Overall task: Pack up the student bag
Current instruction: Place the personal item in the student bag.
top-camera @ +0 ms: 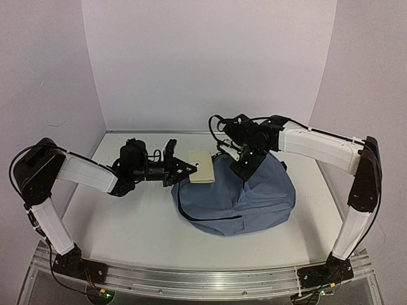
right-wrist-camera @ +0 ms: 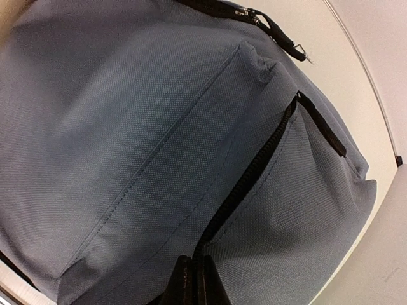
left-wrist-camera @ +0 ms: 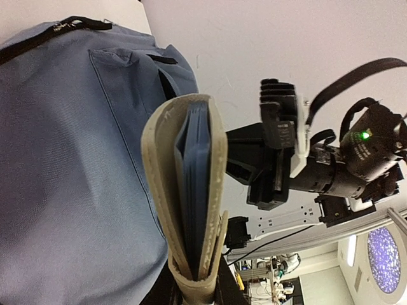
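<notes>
A blue-grey student bag [top-camera: 254, 200] lies slumped on the white bench [top-camera: 127, 222], right of centre. The left end effector [top-camera: 183, 170] is clamped on a beige notebook [top-camera: 202, 166] with blue pages, held at the bag's left edge. The right end effector [right-wrist-camera: 194, 283], fingers almost together, appears to pinch fabric where the black zipper [right-wrist-camera: 254, 171] ends. The step looks like opening the bag; next, its mouth must gape enough for the notebook to slide in
</notes>
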You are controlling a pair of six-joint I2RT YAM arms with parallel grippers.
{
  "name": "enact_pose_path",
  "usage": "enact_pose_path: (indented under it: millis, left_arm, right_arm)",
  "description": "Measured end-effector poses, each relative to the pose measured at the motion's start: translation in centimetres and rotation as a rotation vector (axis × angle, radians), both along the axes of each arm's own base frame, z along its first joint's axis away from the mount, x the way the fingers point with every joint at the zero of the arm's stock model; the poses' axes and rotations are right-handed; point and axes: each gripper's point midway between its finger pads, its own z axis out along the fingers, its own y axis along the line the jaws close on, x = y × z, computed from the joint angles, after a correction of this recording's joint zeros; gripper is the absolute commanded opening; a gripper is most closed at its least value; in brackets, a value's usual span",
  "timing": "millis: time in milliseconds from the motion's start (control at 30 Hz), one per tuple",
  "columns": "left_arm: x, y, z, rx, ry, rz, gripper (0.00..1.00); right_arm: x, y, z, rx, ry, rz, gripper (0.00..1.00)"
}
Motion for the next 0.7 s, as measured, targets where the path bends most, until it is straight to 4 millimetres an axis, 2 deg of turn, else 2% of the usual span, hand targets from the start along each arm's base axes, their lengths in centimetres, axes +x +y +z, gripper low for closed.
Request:
enact_pose_path:
  millis: [200, 433, 567, 700]
  left_arm:
    - [0.0, -4.0, -1.3, -0.013, 0.016, -0.102, 0.00]
    - [-0.2, -8.6, -2.8, -0.071, 0.038, -0.206, 0.00]
    - [-0.2, -10.1, -4.0, -0.082, 0.063, -0.234, 0.00]
    - [-0.1, -11.0, -4.3, -0.093, 0.074, -0.245, 0.00]
  right_arm:
    - [-0.5, 0.2, 1.6, 0.062, -0.005, -0.003, 0.00]
    - [-0.7, 0.3, 2.3, 0.094, 0.000, -0.003, 0.00]
    - [-0.6, -0.1, 2.1, 0.095, 0.007, -0.013, 0.00]
    - [-0.7, -0.3, 1.9, 0.101, 0.022, -0.017, 0.00]
